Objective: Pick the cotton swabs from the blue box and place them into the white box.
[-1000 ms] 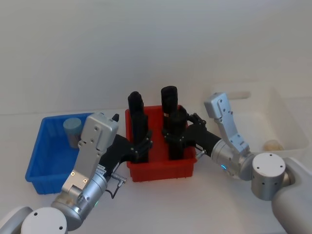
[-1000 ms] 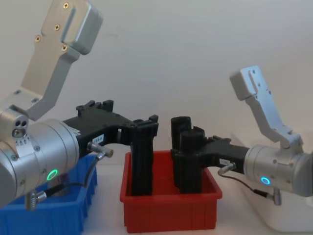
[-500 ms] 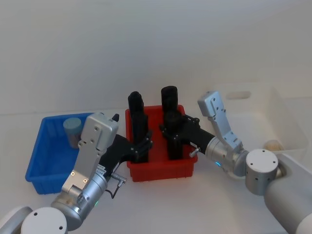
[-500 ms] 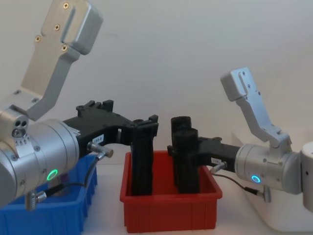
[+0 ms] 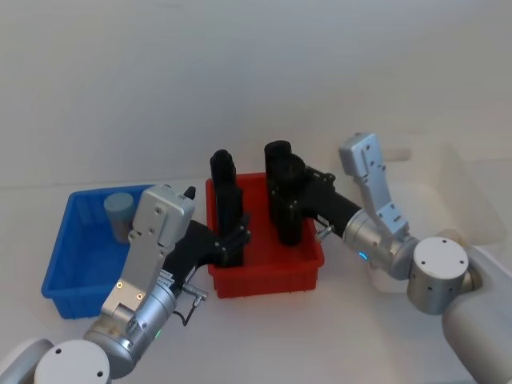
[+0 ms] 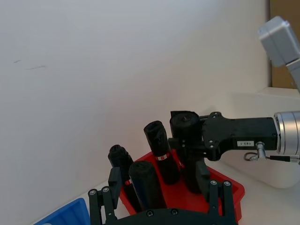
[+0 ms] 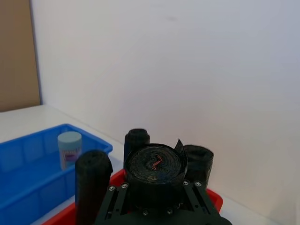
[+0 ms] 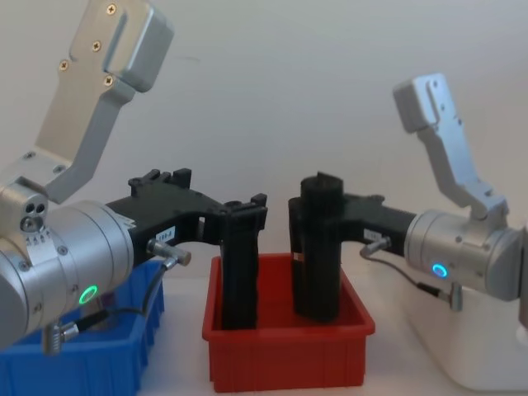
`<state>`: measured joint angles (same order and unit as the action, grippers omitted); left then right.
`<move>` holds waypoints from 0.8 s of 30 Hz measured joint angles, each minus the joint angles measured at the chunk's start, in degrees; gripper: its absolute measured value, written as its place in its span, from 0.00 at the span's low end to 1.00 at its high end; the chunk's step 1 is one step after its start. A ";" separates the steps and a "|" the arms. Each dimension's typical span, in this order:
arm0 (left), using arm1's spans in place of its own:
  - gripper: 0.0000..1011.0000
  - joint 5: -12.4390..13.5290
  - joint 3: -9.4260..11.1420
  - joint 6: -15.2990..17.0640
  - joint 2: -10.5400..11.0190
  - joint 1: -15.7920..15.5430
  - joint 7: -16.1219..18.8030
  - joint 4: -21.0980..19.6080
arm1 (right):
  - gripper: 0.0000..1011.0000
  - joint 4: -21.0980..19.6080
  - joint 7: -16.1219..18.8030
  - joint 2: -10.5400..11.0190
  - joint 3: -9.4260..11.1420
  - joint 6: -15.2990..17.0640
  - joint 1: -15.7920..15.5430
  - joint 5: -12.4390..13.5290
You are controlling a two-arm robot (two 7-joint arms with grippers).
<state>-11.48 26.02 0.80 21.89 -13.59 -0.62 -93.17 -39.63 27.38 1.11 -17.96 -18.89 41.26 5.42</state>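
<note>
Head view: pinches a tall black upright roll [image 5: 286,220] with the right gripper [image 5: 290,196] at centre, over the red plastic bin [image 5: 264,276]; straddles a second black roll [image 5: 226,204] with the left gripper [image 5: 232,240], fingers spread. Leaves the small clear tub of cotton swabs with a pale blue lid [image 5: 118,210] untouched at left, inside the shallow bright blue plastic box [image 5: 68,264], well apart from the large glossy white plastic box [image 5: 472,192] at right. Left wrist view: fingers [image 6: 108,197] apart at bottom, roll between. Right wrist view: tub at left. Chest view: roll upright, centre. Risks, likely, carrying the wrong item into the white box.
</note>
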 joint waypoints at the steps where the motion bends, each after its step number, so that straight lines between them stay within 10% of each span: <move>1: 0.99 0.00 0.00 0.00 0.00 0.00 0.00 0.00 | 0.44 -0.76 -0.22 0.12 0.04 0.32 -0.31 0.12; 24: 0.99 0.00 0.00 0.00 0.00 0.00 0.00 0.00 | 0.44 -32.63 -12.48 6.47 2.45 10.29 -13.83 0.08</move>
<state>-11.48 26.02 0.79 21.89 -13.59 -0.62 -93.18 -72.26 14.90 7.58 -15.51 -8.60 27.43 5.50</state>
